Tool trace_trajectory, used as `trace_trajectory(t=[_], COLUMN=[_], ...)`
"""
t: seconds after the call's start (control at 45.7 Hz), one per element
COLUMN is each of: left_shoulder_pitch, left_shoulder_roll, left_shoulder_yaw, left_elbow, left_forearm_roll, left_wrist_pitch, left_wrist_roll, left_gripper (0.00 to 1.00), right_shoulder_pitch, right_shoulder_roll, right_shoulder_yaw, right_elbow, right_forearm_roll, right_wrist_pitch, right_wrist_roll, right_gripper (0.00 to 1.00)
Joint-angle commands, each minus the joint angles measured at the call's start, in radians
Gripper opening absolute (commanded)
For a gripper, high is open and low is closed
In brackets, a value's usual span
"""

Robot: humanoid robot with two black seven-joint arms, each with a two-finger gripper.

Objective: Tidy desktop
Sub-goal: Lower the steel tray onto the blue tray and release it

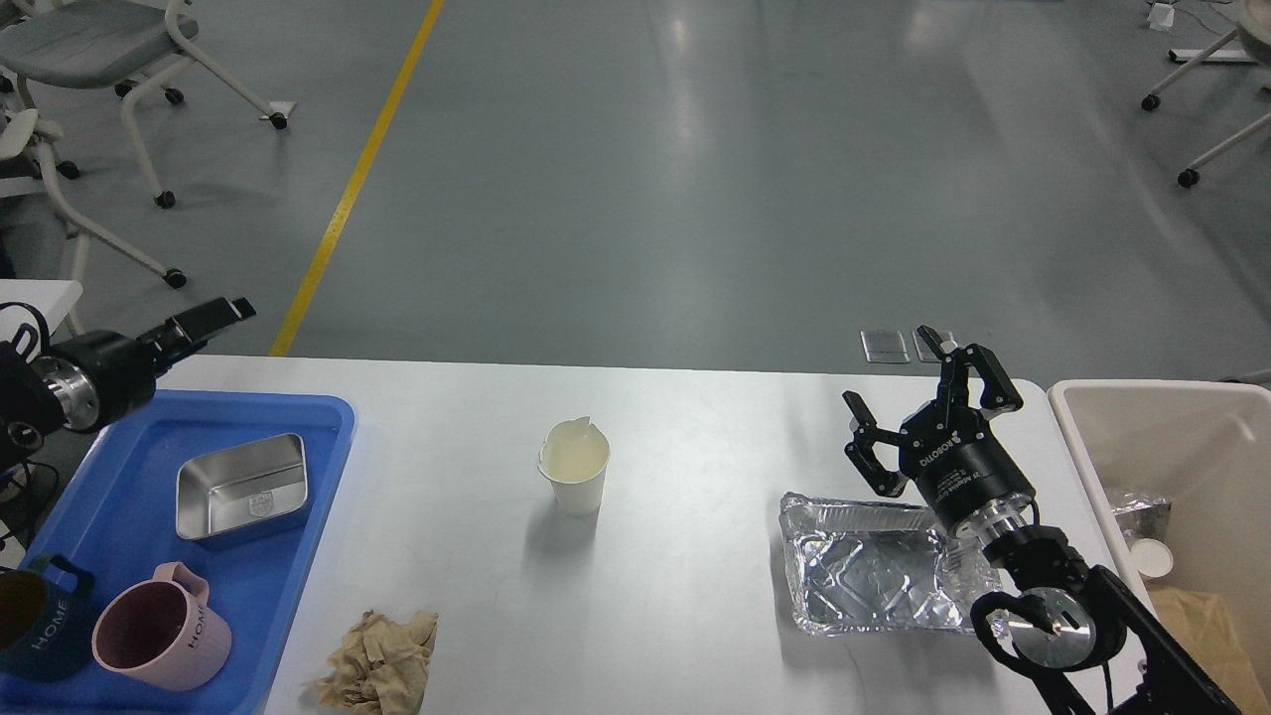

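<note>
"Three pieces of rubbish are left on the desktop [695, 556], by my count: the paper cup [575, 475] standing near the middle, the crumpled brown paper [379, 663] at the near edge, and the foil tray [869, 576] toward my right."

"And what looks finished?"

"The blue tray [328, 437] at the left end already carries a steel box [243, 487], a pink mug [164, 641] and a dark mug [40, 616]. The beige bin [1082, 437] just beside the right end holds some foil, a small cup and brown paper. So I judge the sorting partly done, perhaps halfway."

"Where are your grippers?"

"My right gripper [923, 407] hangs over the far edge of the foil tray, fingers spread wide, holding nothing. My left gripper [213, 318] sits above the far left corner; from this angle its fingers blur together, so I cannot tell whether they are apart."

"What comes first?"

"Probably the foil tray, being nearest my right gripper and the bin. It looks thin and would likely crumple under a firm pinch."
</note>
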State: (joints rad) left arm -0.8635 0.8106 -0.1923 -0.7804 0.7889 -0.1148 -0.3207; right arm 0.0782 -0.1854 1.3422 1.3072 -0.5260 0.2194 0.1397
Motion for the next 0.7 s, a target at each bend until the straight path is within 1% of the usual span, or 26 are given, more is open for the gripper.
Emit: trace_trajectory(t=[0.0,0.109,0.219,0.328,0.394,0.547,0.613,0.679], left_shoulder_pitch=[0.004,0.011,0.017,0.023,0.035,0.072,0.112,0.170], left_shoulder_roll=[0.007,0.033,0.036,-0.001,-0.024,-0.082,-0.099,-0.117], left_shoulder_yaw=[-0.035,-0.039,-0.044,-0.059,-0.061,-0.101,-0.159,-0.257], left_elbow=[-0.028,-0.088,-0.105,-0.105,-0.105,-0.108,-0.123,-0.143], left_forearm_roll=[-0.125,-0.220,-0.443,-0.678,-0.773,-0.826,-0.829,-0.827], left_wrist_pitch=[0.003,0.024,0.060,0.061,0.061,0.063,0.064,0.069], left_wrist_roll=[-0.006,-0.003,-0.003,0.000,-0.003,-0.015,-0.017,-0.015], left_gripper=[0.96,0.96,0.96,0.96,0.96,0.96,0.96,0.96], right_shoulder_pitch=[0.000,0.000,0.000,-0.002,-0.002,-0.002,-0.003,-0.003], right_shoulder_roll=[0.000,0.000,0.000,0.003,0.004,0.001,0.000,0.000], right_shoulder_yaw=[0.000,0.000,0.000,0.000,0.000,0.000,0.000,0.000], right_elbow=[-0.003,-0.003,-0.006,-0.006,-0.006,-0.006,-0.006,-0.006], right_forearm_roll=[0.000,0.000,-0.002,-0.002,-0.002,-0.002,-0.002,-0.002], right_wrist_pitch=[0.000,0.000,0.002,0.002,0.002,0.002,0.002,0.002], right_wrist_roll=[0.000,0.000,0.000,0.000,0.000,0.000,0.000,0.000], right_gripper=[1.00,1.00,1.00,1.00,1.00,1.00,1.00,1.00])
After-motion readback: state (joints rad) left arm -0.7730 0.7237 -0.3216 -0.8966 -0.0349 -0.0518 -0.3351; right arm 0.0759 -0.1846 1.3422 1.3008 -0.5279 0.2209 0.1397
